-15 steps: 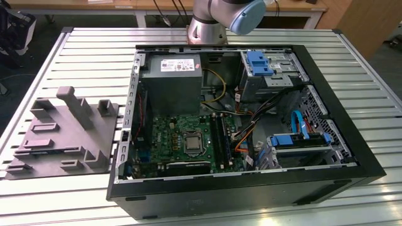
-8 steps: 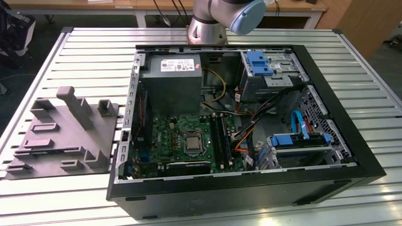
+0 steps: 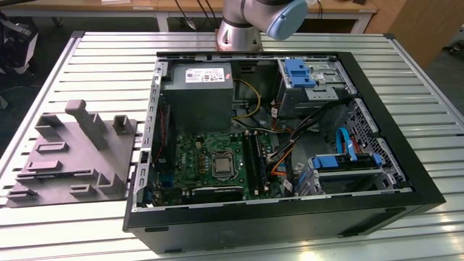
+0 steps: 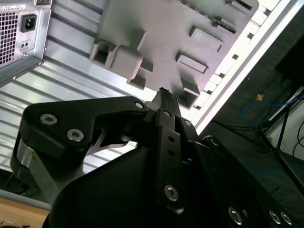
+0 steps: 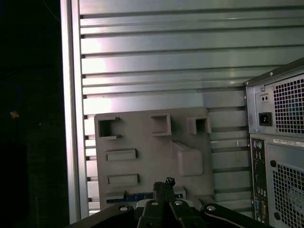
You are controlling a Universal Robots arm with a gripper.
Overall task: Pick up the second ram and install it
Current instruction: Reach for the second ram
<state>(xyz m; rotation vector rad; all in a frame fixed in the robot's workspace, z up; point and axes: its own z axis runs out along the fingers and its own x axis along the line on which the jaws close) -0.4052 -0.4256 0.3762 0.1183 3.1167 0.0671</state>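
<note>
An open black computer case [image 3: 417, 187] lies on its side on a slatted metal table [image 3: 406, 54], with the arm's base [image 3: 239, 32] standing just behind it. Inside are a grey power supply [image 3: 197, 87], a green motherboard [image 3: 192, 157] with its processor socket [image 3: 220, 163] and long black slots [image 3: 254, 157], and a flat blue cable [image 3: 344, 142]. A grey moulded fixture [image 3: 73, 157] sits beside the case on the exterior view's left
</note>
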